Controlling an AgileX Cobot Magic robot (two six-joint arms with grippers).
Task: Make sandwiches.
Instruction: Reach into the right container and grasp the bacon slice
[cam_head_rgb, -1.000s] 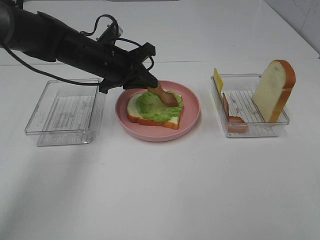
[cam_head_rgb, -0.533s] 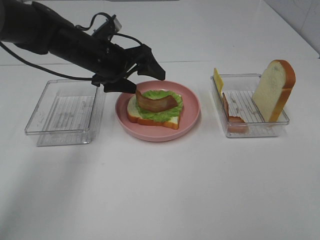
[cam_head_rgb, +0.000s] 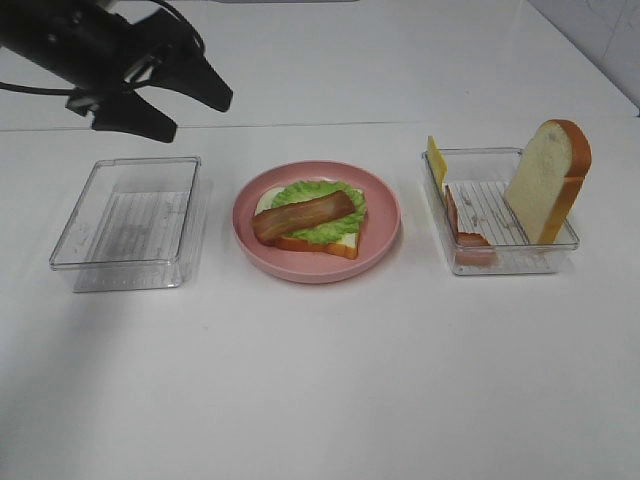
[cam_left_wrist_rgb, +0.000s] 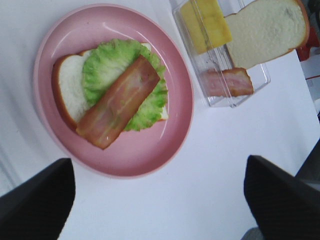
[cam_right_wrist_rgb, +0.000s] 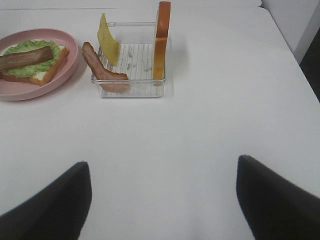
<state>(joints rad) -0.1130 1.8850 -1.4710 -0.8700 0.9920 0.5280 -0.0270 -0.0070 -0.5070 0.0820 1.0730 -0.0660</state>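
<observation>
Roughly halfway: bread (cam_head_rgb: 343, 244), lettuce (cam_head_rgb: 338, 227) and one bacon strip (cam_head_rgb: 303, 216) stacked on the plate (cam_head_rgb: 386, 215); cheese (cam_head_rgb: 436, 160), second bacon strip (cam_head_rgb: 462, 228) and top slice (cam_head_rgb: 545, 180) wait in the right tray (cam_head_rgb: 500, 264); my left pincer (cam_head_rgb: 203, 116) is open, empty.

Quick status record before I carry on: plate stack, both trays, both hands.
plate: bread slice, lettuce on it, bacon strip lying across the top
right tray: cheese slice, second bacon strip, upright bread slice
left tray: left of the plate, not touching it
left hand: open, holding nothing, raised beyond the left tray
right hand: open, holding nothing, over bare table
</observation>
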